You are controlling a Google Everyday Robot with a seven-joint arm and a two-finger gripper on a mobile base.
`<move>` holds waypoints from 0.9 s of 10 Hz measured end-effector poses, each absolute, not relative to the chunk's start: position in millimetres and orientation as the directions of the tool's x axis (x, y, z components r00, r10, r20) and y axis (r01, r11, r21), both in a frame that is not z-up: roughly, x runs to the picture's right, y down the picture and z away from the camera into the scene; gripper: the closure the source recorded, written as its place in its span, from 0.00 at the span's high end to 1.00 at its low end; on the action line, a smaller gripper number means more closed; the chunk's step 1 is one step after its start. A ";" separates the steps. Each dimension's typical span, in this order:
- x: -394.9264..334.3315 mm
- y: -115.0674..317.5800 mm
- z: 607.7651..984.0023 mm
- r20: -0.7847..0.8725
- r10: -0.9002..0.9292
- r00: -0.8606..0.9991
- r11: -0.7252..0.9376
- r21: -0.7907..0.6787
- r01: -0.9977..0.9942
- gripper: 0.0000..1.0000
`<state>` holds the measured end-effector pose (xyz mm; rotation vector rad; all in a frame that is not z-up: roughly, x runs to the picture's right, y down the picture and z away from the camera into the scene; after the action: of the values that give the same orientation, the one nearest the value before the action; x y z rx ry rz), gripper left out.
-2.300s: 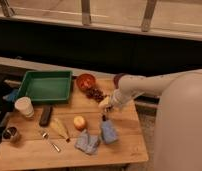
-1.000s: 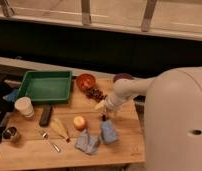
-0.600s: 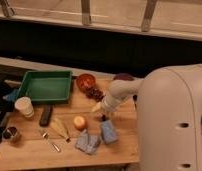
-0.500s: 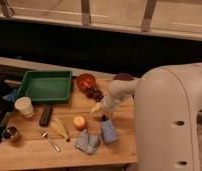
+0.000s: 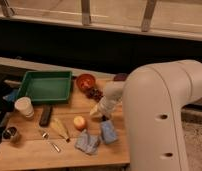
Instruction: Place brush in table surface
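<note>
Pale wooden table surface (image 5: 29,154) is carrying an orange fruit (image 5: 80,122). The gripper (image 5: 97,113) is hovering just beside that fruit, low over the wood. Grip state: cannot tell.

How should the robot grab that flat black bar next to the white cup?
Best guess: from straight above, pinching across its narrow width near the middle. The black bar lies flat on the table, so its long side edges look like the easiest faces to squeeze. The pincer hangs between the orange fruit and blue cloth.
</note>
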<state>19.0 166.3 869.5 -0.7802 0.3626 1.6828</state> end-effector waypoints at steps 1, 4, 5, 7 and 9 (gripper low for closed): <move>20.4 166.3 869.2 -0.665 0.741 -0.089 -0.264 -0.166 -0.950 0.58; 25.9 166.0 866.1 -0.667 0.740 -0.089 -0.261 -0.163 -0.952 0.29; 22.9 166.0 866.2 -0.667 0.740 -0.085 -0.260 -0.166 -0.951 0.18; 23.8 167.8 867.8 -0.664 0.744 -0.079 -0.248 -0.164 -0.955 0.02; 19.8 169.1 873.3 -0.656 0.751 -0.071 -0.241 -0.172 -0.955 0.00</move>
<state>19.8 169.1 873.3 -0.7658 0.3591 1.6606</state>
